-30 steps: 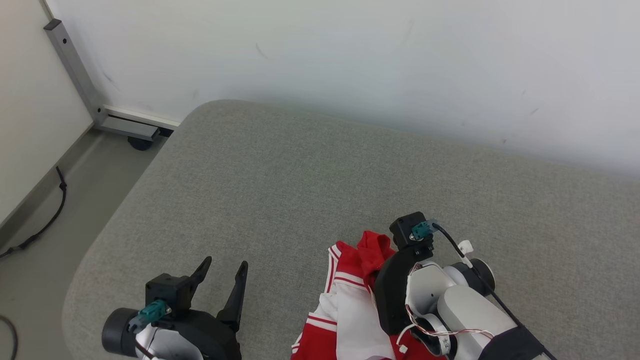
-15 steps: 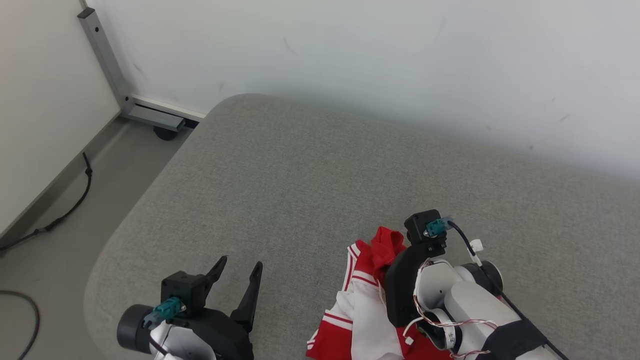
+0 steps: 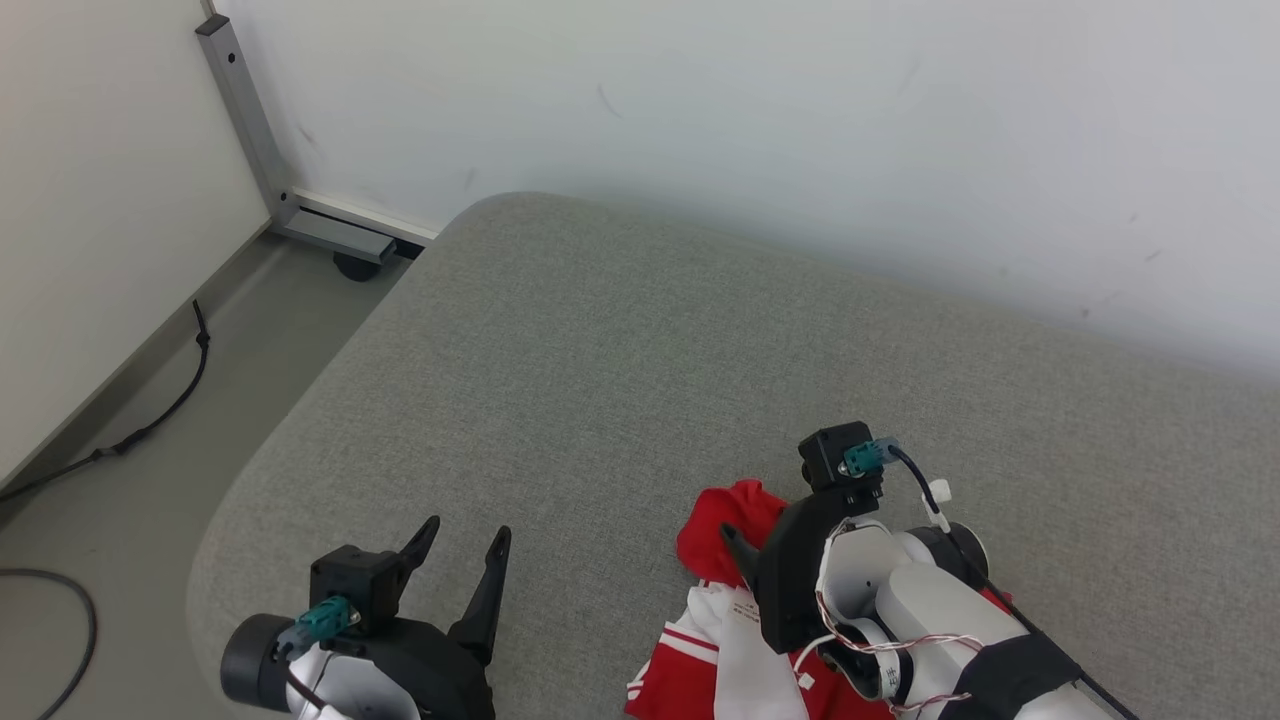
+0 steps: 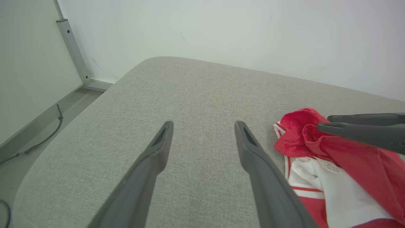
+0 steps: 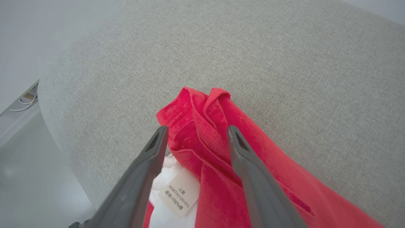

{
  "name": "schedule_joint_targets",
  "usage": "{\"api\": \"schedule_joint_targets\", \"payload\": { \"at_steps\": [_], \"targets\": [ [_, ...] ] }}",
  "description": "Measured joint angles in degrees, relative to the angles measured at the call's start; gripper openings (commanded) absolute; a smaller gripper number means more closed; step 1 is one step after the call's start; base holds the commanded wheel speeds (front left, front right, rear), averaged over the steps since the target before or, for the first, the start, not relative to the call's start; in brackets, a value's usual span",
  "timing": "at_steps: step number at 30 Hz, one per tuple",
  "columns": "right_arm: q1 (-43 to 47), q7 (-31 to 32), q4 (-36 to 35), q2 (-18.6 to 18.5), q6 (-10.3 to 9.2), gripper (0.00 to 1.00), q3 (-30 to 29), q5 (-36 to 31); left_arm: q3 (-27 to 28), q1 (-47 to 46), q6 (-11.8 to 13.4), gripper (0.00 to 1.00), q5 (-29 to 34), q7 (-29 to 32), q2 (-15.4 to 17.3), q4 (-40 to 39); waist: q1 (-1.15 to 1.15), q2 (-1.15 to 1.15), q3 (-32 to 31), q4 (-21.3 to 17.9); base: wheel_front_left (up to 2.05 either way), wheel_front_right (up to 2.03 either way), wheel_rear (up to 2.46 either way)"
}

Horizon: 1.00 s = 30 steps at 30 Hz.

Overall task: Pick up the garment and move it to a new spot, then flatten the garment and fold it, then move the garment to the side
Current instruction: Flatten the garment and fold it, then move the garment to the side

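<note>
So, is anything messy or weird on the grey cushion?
Yes. The red and white garment lies crumpled in a heap on the cushion, its label poking out, instead of lying flat. The open right gripper straddles it. Nothing looks torn or spilled.

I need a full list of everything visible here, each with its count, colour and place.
padded fabric surface: 1, grey, centre
crumpled cloth garment: 1, red and white, near right of the surface
sewn-in label: 1, white, on the garment
wall: 1, white, behind the surface
metal frame post: 1, grey, far left
cable: 2 stretches, black, on the floor
floor: 1, grey, left
left gripper: 1, dark, open over bare surface
right gripper: 1, dark, open, at the garment's red bunch
</note>
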Motion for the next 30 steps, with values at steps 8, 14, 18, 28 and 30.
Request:
{"api": "schedule_joint_targets", "payload": {
  "at_steps": [8,14,18,28,30],
  "targets": [
    [-2.01,-3.81,-2.05,0.03,0.00,1.00,1.07,2.92,0.94,0.39,0.48,1.00,-0.02,-0.34,1.09,-0.12,0.00,0.00,-0.66,-1.48,0.00,0.00,0.00],
    [-2.93,-5.82,-1.85,0.04,0.00,1.00,-1.22,1.30,1.78,0.85,1.00,1.00,-0.10,-0.58,1.81,-0.78,0.00,0.00,-0.89,-3.39,0.00,0.00,0.00],
    [-2.59,-6.28,-0.22,-0.05,0.00,1.00,-3.58,-1.40,2.24,2.00,1.40,1.00,-0.36,-0.96,2.04,-1.03,0.00,0.00,-0.99,-4.91,0.00,0.00,0.00],
    [5.03,-6.48,-0.12,-5.05,0.00,1.00,-9.62,-6.27,3.13,2.59,2.02,1.00,-0.43,-1.10,2.47,-2.48,0.00,0.00,-1.76,-8.53,0.00,0.00,0.00],
    [6.86,-6.48,-0.58,-5.09,0.00,1.00,-10.81,-7.20,3.19,3.13,2.07,1.00,-0.45,-1.11,2.77,-2.66,0.00,0.00,-1.89,-9.31,0.00,0.00,0.00]
  ]
}}
